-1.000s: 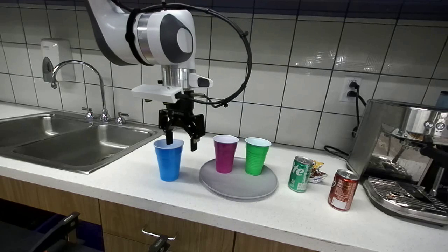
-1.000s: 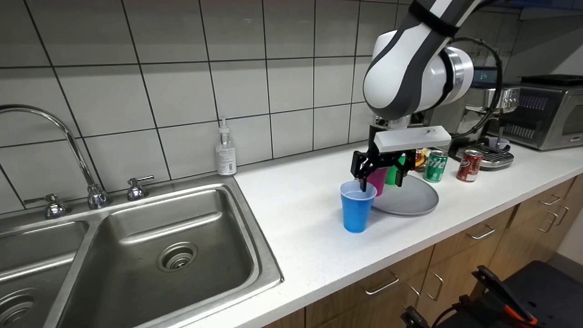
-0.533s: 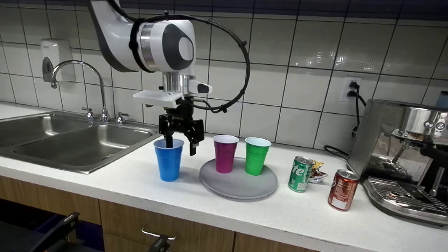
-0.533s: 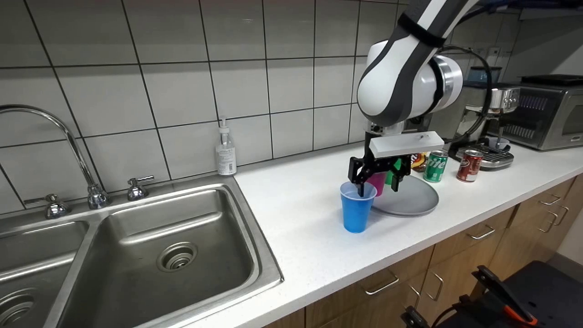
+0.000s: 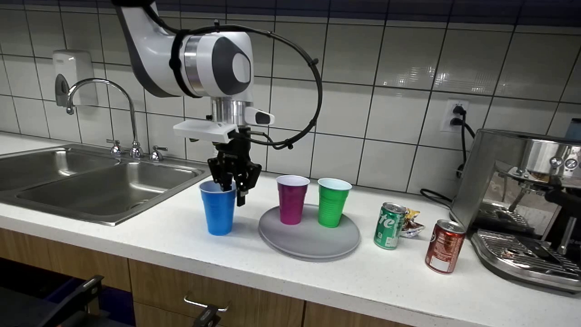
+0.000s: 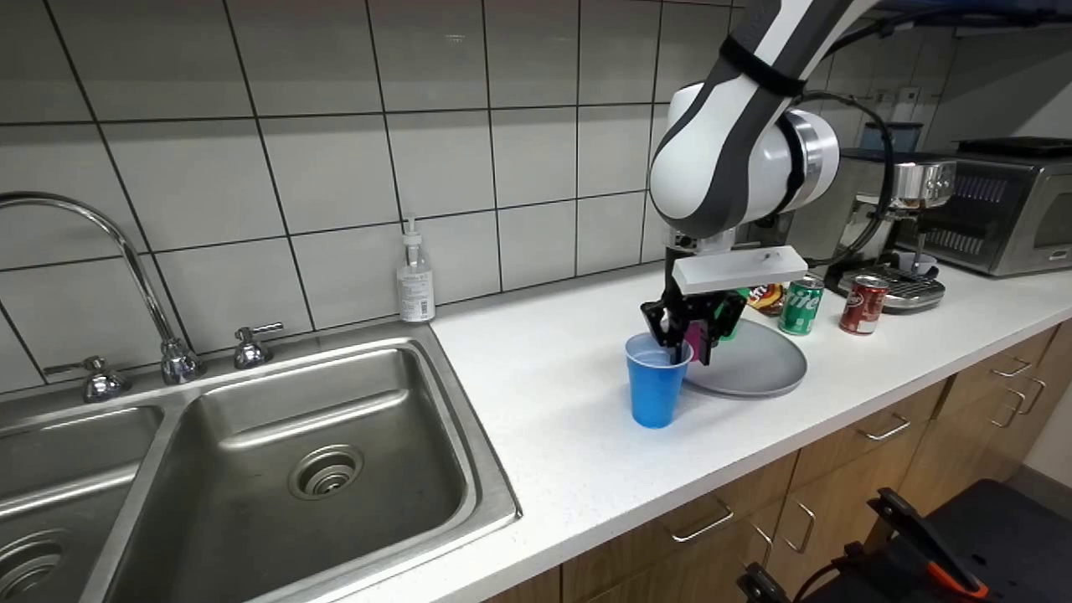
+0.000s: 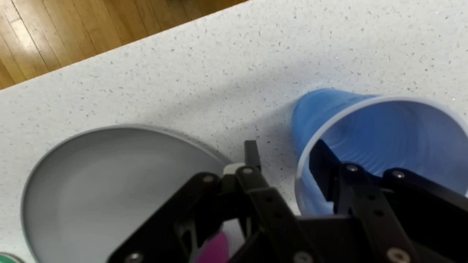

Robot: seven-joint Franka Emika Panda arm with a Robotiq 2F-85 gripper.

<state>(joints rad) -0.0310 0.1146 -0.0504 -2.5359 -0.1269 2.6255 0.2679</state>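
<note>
Fingers (image 7: pixel 322 168) parted, the Robotiq gripper (image 7: pixel 286 151) straddles one side of the blue plastic cup (image 5: pixel 219 211), one inside and one outside, the cup standing upright on the speckled white countertop (image 7: pixel 219 65) near the gray plate (image 5: pixel 308 241).

Black two-finger gripper (image 7: pixel 287 159) across the lower middle, fingers spread either side of the wall of a blue plastic cup (image 7: pixel 316 111) with a pale rim, mouth facing the camera. One finger (image 7: pixel 323 171) inside the mouth, just by the wall; contact unclear. Other finger (image 7: pixel 252 157) outside; white speckled countertop (image 7: pixel 182 73) shows between it and the cup. Round matte grey plate (image 7: pixel 91 190) at left, apart from the cup. Smooth magenta patch (image 7: pixel 215 249) glimpsed through the gripper, mostly hidden. Green rounded shape (image 7: pixel 4 259), pale-edged, cut off at lower left corner. Brown wood-plank floor (image 7: pixel 73 29) top left, past the counter edge.
</note>
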